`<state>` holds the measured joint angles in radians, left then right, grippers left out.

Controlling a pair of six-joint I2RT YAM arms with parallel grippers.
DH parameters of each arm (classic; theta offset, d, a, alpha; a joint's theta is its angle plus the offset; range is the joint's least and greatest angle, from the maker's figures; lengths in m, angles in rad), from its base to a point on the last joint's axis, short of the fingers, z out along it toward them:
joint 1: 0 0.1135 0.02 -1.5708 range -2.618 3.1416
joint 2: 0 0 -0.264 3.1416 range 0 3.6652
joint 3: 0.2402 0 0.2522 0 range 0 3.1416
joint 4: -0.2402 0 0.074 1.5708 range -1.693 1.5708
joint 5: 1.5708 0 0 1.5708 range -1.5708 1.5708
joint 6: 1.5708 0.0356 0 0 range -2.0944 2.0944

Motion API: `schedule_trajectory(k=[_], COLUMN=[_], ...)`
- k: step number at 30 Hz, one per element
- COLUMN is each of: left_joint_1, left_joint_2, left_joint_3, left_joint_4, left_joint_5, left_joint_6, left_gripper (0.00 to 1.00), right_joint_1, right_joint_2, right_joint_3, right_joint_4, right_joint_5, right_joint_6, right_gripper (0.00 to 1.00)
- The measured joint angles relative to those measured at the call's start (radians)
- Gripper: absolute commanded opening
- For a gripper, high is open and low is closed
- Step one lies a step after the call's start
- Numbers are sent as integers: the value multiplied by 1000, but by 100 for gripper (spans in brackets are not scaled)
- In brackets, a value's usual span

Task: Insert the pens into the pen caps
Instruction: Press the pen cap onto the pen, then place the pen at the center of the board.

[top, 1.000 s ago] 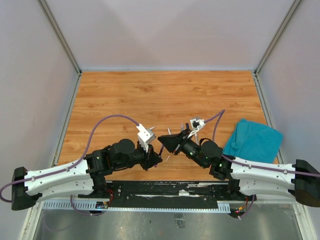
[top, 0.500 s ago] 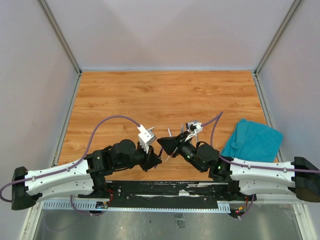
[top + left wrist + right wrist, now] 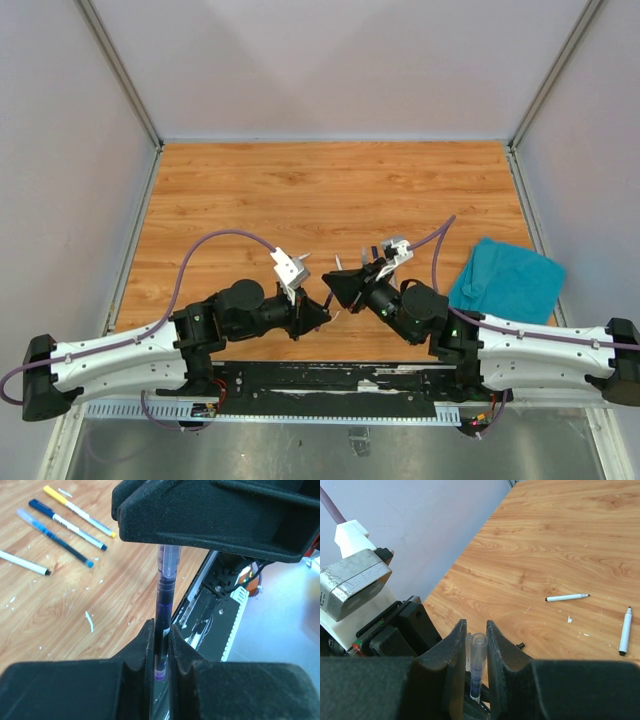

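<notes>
- We see both arms reaching inward over the wooden tabletop (image 3: 330, 190), and their tips meet at about 6 o'clock of its surface, close to the near edge.
- The left claw (image 3: 160, 632) is clenched on a violet pen (image 3: 161, 605). Its two black fingers pinch the lower barrel, and the pen stands upright between them in the left wrist view.
- The right claw (image 3: 476, 630) is clenched on a clear pen cap (image 3: 478, 655), which is pressed between its two padded fingers.
- The cap sits at 12 o'clock of the violet pen, in line with it and fitted over its upper end. The barrel's dark colour shows inside the cap's lower part. We cannot tell how deep the pen sits.
- In the left wrist view, four loose pens lie on the wood at about 10 o'clock of the held one, well apart from it:
  - a yellow-ended pen (image 3: 80, 511)
  - a dark blue pen (image 3: 68, 524) just beside it
  - a pale blue pen (image 3: 55, 538) next in the row
  - a white pen (image 3: 25, 563) with a black tip, nearer 9 o'clock.
- A white scrap (image 3: 89, 621) lies between those pens and the left claw.
- In the right wrist view, a short white pen (image 3: 567, 597) and a black-ended white pen (image 3: 625, 631) lie flat at about 3 o'clock of the cap, apart from each other.
- A teal cloth (image 3: 505, 282) lies crumpled at about 4 o'clock of the tabletop, beside the right arm.
</notes>
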<state>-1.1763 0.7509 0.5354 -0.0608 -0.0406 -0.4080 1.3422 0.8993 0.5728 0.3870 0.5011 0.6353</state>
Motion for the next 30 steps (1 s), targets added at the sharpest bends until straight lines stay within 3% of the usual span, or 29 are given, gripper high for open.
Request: schedule_trajectory(k=[3, 8, 14, 18, 23, 30], left_joint_1=[0, 19, 18, 18, 18, 18], left_joint_2=[-11, -51, -58, -30, 40, 191], left_joint_3=[-26, -76, -121, -114, -77, 32], left_joint_4=[56, 184, 217, 185, 133, 76], left_joint_5=[2, -82, -123, -158, -204, -290], left_joint_6=[0, -31, -62, -81, -101, -168], left_gripper=[1, 1, 0, 1, 1, 0], right_joint_1=[0, 26, 29, -5, -266, -633], right_joint_2=[-20, -85, -217, -224, -135, -158], right_joint_3=[30, 37, 38, 80, 192, 163], right_joint_4=[-49, -214, -362, -552, -757, -841], right_joint_5=[0, -27, 13, 58, -74, -378], right_joint_6=[-19, -64, -127, -151, -172, -163], right_gripper=[36, 46, 50, 51, 51, 53])
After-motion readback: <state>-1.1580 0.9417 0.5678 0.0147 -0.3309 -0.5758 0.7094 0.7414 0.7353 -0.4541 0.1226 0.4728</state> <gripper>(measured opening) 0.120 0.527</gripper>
